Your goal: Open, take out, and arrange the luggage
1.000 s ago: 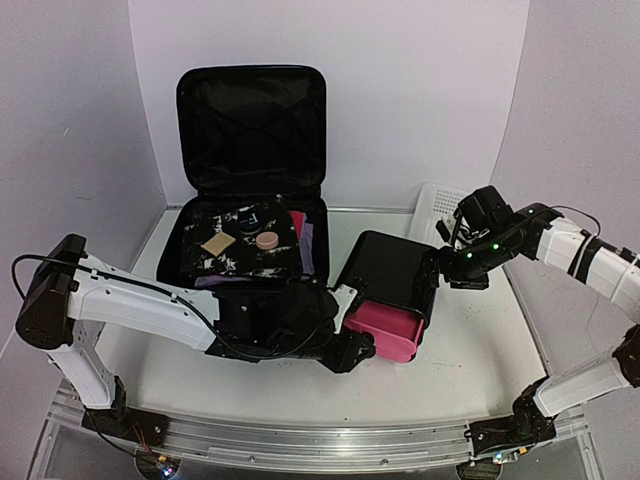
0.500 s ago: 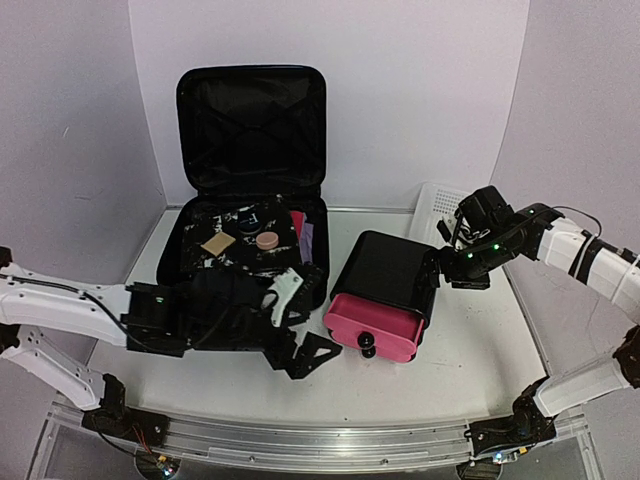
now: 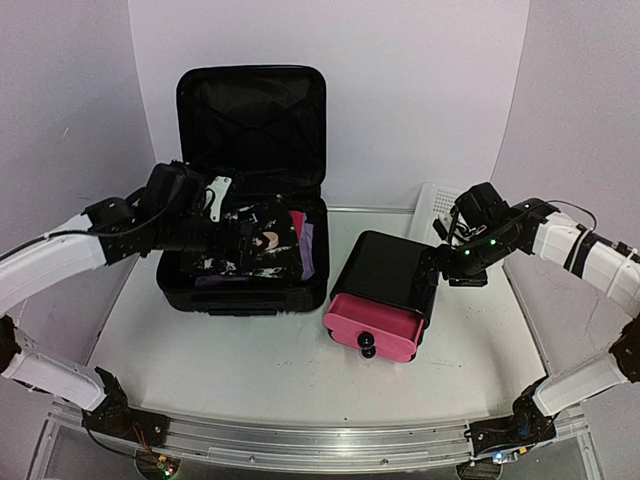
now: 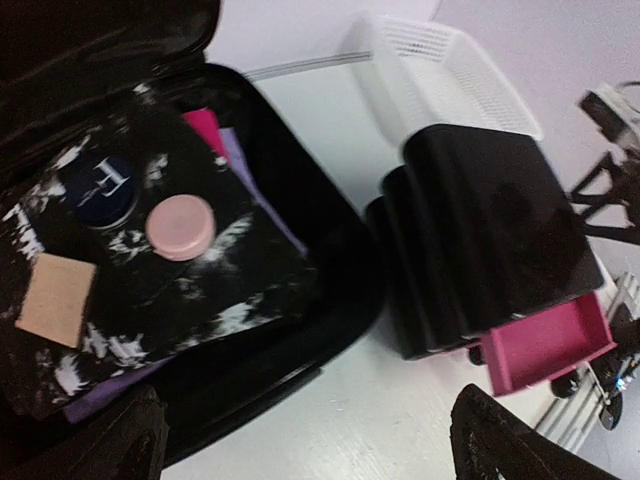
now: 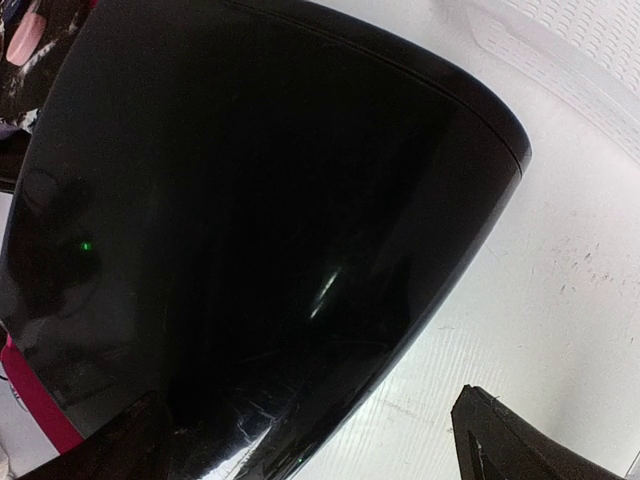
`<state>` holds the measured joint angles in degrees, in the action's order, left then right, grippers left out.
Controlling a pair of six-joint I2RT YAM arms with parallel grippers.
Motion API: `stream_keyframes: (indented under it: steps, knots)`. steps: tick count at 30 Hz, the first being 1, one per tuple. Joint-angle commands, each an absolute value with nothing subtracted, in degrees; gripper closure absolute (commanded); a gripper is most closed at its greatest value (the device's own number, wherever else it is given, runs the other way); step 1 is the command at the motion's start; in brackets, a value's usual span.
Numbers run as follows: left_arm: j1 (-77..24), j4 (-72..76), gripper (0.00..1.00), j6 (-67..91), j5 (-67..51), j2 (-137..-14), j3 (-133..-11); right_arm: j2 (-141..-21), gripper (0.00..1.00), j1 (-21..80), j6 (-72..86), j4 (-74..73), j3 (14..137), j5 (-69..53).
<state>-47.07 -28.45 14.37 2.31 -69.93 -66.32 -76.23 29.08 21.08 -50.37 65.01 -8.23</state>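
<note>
The luggage (image 3: 245, 298) lies open at the back left, its lid upright against the wall. Inside, on a black-and-white patterned pouch (image 4: 190, 290), sit a round pink compact (image 4: 180, 225), a dark blue compact (image 4: 100, 190) and a tan sponge (image 4: 55, 300). My left gripper (image 3: 238, 238) hovers open over the luggage's contents, holding nothing; in the left wrist view the left gripper (image 4: 315, 450) shows only its two dark fingertips at the bottom corners. My right gripper (image 3: 452, 265) stands open astride the back right corner of the black box (image 5: 250, 200), and the right finger is apart from it.
The black box (image 3: 385, 268) stands right of the luggage, its pink drawer (image 3: 375, 330) pulled out toward the front. A white mesh basket (image 3: 432, 205) sits behind it against the wall. Purple cloth and a pink item (image 4: 205, 130) lie at the luggage's right side.
My left gripper opened and let go of the pink drawer, then swung up and left from the box's front to above the luggage. The right arm has hardly moved.
</note>
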Motion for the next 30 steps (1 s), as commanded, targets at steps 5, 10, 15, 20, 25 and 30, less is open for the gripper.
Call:
stream_keyframes:
  steps: [5,10,15,20,25,30]
  knots:
    - [-24.96,-45.53,0.01,6.81,-8.06,-86.67,-79.39,-76.98,0.02,29.36,19.20,-54.17,66.49,-6.80]
    - [-21.42,-49.59,0.00,0.89,-8.59,-97.26,-87.29,-76.55,0.02,29.41,19.58,-54.23,65.77,-7.41]
    - [-17.71,-49.84,0.01,-1.83,-10.62,-101.87,-91.87,-76.73,0.02,29.42,19.69,-54.23,65.48,-7.92]
    - [-15.83,-52.11,0.00,-6.79,-13.03,-107.16,-96.83,-76.79,0.02,29.38,19.34,-54.26,65.48,-8.30]
    - [-15.09,-52.72,0.01,-12.10,-15.25,-110.29,-99.72,-77.23,0.02,29.37,19.20,-54.23,65.65,-8.27]
    - [-14.91,-53.13,0.02,-14.66,-17.61,-113.75,-103.28,-78.19,0.02,29.41,19.06,-54.24,66.33,-8.61]
